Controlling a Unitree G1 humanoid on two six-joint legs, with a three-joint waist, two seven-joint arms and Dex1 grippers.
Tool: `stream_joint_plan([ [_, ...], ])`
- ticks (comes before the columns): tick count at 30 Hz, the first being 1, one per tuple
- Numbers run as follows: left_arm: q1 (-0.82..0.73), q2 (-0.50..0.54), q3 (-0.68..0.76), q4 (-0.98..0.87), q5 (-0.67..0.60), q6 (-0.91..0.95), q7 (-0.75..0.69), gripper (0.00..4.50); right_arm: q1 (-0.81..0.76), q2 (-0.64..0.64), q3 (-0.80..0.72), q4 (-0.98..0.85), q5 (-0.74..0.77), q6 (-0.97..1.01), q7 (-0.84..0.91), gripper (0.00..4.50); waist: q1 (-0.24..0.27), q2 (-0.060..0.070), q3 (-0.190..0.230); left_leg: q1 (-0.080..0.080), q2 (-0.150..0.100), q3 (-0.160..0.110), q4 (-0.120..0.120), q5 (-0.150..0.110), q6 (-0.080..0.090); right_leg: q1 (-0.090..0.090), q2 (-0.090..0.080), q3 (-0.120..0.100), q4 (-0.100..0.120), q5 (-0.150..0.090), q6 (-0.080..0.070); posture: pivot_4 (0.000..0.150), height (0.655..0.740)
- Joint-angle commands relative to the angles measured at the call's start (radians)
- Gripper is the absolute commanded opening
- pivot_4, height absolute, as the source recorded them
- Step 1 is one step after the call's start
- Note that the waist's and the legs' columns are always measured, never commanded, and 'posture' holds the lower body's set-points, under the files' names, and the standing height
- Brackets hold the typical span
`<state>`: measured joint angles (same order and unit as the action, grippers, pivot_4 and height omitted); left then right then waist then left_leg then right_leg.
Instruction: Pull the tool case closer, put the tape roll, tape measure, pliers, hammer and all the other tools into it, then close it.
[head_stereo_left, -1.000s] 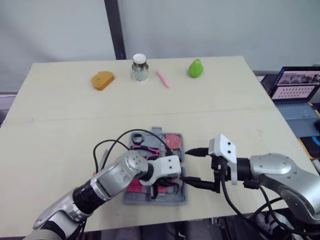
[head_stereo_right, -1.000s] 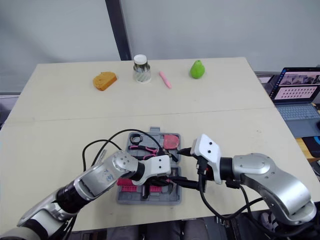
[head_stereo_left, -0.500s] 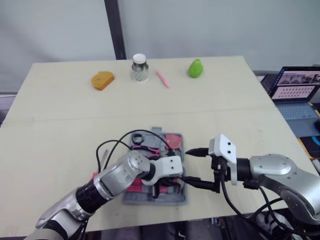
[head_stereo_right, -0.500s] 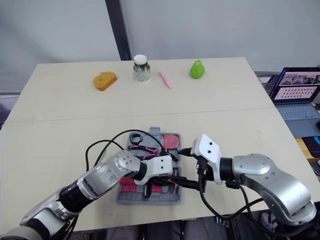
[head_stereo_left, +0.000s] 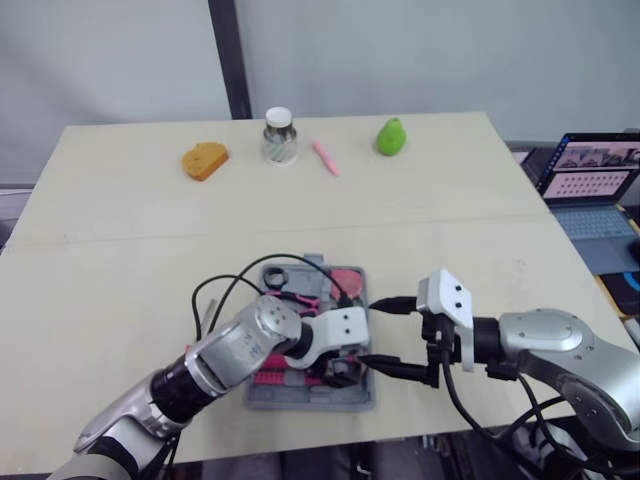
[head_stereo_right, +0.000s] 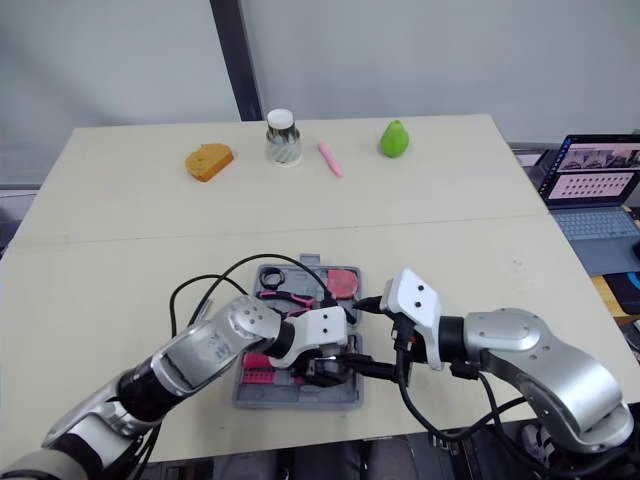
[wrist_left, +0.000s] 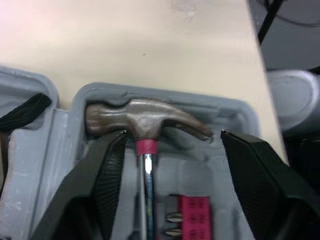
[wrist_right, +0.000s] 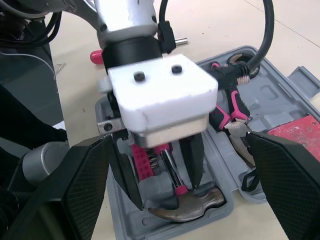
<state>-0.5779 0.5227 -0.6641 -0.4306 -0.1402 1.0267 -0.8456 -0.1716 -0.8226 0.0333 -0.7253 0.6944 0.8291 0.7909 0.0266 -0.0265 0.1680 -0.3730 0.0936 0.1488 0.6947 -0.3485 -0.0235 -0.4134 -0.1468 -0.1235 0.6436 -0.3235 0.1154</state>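
**Tool case.** The tool case (head_stereo_left: 290, 397) lies open and flat on the tabletop, close to the front edge and near its middle. Its grey moulded tray faces up.

**Contents.**
- The hammer (wrist_left: 145, 120) sits in its moulded recess in the front part of the tray. Its head is next to the case's right wall and its shaft runs back toward the left.
- A pink bit holder (wrist_left: 192, 215) lies just beside the shaft.
- The pink-handled pliers (wrist_right: 227, 112) lie in the middle of the tray.
- The black tape roll (head_stereo_left: 277, 274) is at the far left corner of the tray.
- The red tape measure (head_stereo_left: 347, 280) is at the far right corner of the tray.

**Left gripper.** The left gripper (wrist_left: 172, 145) hangs low over the hammer with its fingers spread. One finger (wrist_left: 102, 180) is just beside the shaft and the other is well clear of it, so neither clamps the tool.

**Right gripper.** The right gripper (head_stereo_left: 368, 332) is level with the case's right wall. Its fingers are spread wide and hold nothing.

**Other items.**
- A small red-tipped object (wrist_right: 95, 55) lies on the tabletop outside the case's left side. Its type cannot be determined.
- Along the far edge stand an orange block (head_stereo_left: 205, 160), a white-lidded jar (head_stereo_left: 279, 137), a pink stick (head_stereo_left: 326, 157) and a green pear (head_stereo_left: 391, 136).
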Motion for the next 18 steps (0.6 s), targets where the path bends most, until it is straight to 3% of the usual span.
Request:
stream_joint_plan([
  [1, -0.008, 0.037, 0.055, -0.085, -0.051, 0.043, -0.027, 3.33, -0.001, -0.002, -0.03, -0.037, 0.023, -0.005, -0.009, 4.5, 0.0, 0.0, 0.0, 0.0, 0.0, 0.0, 0.0, 0.0, 0.0, 0.0, 0.0, 0.0, 0.0, 0.0, 0.0, 0.15, 0.74],
  [5, 0.04, 0.163, 0.149, -0.114, -0.112, -0.008, -0.099, 3.33, -0.002, -0.007, -0.045, -0.022, 0.029, -0.01, -0.001, 4.5, -0.001, 0.0, 0.0, 0.0, 0.0, -0.001, 0.0, 0.0, 0.0, 0.0, 0.0, 0.0, 0.0, 0.0, 0.0, 0.15, 0.74],
  [9, 0.157, 0.234, 0.318, -0.131, -0.276, -0.089, -0.23, 3.33, -0.007, -0.015, -0.056, -0.003, 0.025, -0.018, 0.011, 4.5, -0.004, 0.0, 0.0, 0.001, 0.0, -0.001, -0.002, 0.0, 0.0, 0.0, 0.001, 0.001, -0.001, 0.0, 0.0, 0.15, 0.74],
  [13, 0.271, 0.339, 0.413, -0.044, -0.28, -0.293, -0.339, 3.33, -0.018, -0.019, -0.062, 0.017, 0.016, -0.029, 0.018, 4.5, -0.002, 0.001, 0.0, 0.001, -0.001, -0.002, -0.001, -0.001, 0.0, 0.0, 0.001, 0.001, -0.001, 0.0, 0.0, 0.15, 0.74],
  [16, 0.283, 0.34, 0.458, 0.046, -0.296, -0.37, -0.372, 3.33, -0.023, -0.02, -0.064, 0.029, 0.01, -0.038, 0.022, 4.5, 0.002, 0.001, 0.0, 0.001, -0.001, -0.002, -0.001, -0.001, 0.0, 0.0, 0.001, 0.001, 0.0, 0.0, 0.0, 0.15, 0.74],
  [18, 0.248, 0.285, 0.486, 0.109, -0.312, -0.392, -0.348, 3.33, -0.028, -0.019, -0.06, 0.035, 0.005, -0.044, 0.022, 4.5, 0.003, 0.001, 0.0, 0.001, -0.001, -0.002, -0.001, -0.002, 0.001, 0.001, 0.001, 0.001, -0.001, 0.0, 0.0, 0.15, 0.74],
])
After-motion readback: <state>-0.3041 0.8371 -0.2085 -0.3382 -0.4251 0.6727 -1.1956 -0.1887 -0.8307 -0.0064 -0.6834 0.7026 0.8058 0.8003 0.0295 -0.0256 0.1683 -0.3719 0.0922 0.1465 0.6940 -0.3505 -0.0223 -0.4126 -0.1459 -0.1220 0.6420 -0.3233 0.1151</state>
